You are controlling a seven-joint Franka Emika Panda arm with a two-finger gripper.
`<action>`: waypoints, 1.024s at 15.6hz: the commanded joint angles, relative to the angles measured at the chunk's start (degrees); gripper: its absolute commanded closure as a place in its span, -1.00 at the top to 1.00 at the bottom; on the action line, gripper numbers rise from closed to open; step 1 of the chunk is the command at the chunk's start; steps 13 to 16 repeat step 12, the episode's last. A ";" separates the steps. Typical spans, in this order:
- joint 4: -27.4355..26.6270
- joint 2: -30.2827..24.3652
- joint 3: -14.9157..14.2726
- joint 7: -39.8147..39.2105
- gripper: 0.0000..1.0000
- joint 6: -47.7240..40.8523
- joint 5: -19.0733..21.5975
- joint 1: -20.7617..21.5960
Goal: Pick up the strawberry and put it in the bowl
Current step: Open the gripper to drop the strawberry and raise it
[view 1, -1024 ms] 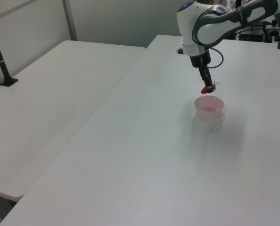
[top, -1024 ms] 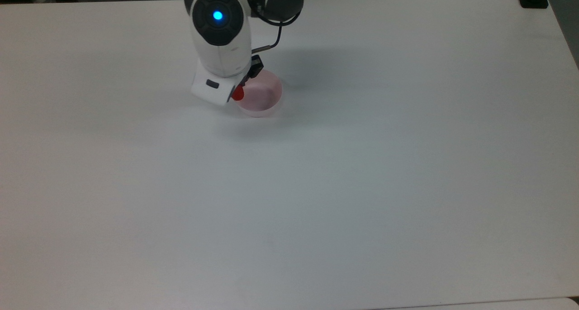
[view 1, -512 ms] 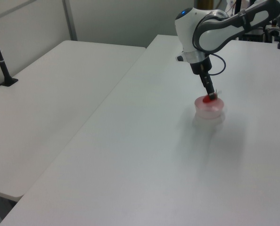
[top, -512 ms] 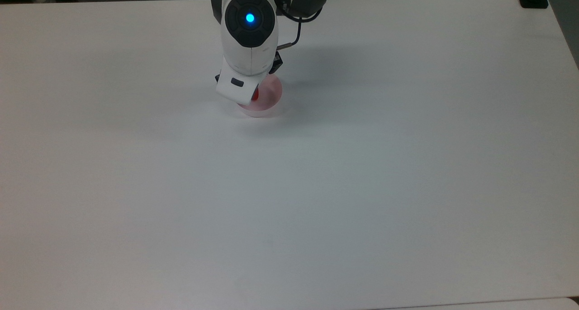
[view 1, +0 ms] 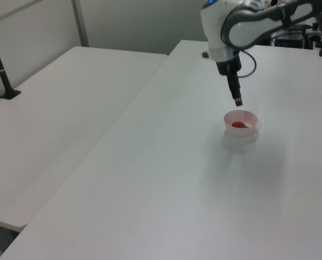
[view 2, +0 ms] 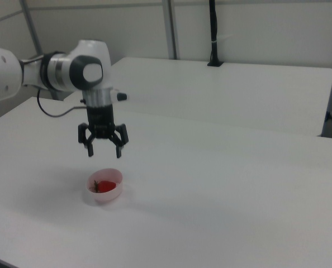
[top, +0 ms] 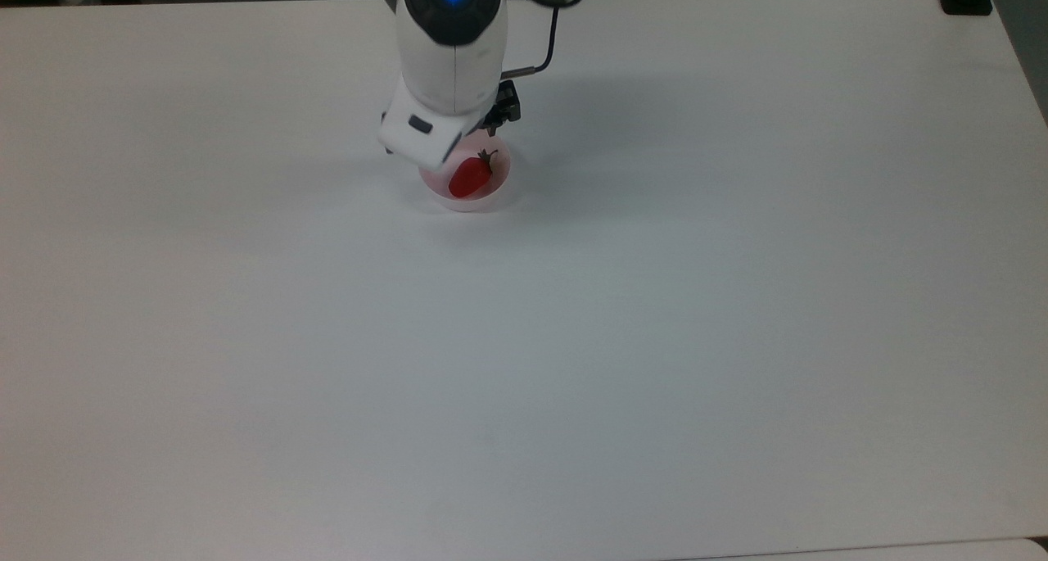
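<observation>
We see our gripper [view 2: 104, 151] spread, holding nothing, above the bowl [view 2: 113, 192]; the strawberry [view 2: 105, 186] lies inside. Bare table [top: 655, 340] stretches toward six o'clock in the top view.

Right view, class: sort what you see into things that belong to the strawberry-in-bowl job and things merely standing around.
Part of the job:
- strawberry, lying in the bowl
- bowl, pale pink, on the near table
- gripper, open, above the bowl

Just standing around:
- second white table behind
- black pole clamped at its far edge
</observation>
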 commanded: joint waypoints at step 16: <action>3.68 -14.67 -0.30 20.09 1.00 -3.09 -0.32 -4.52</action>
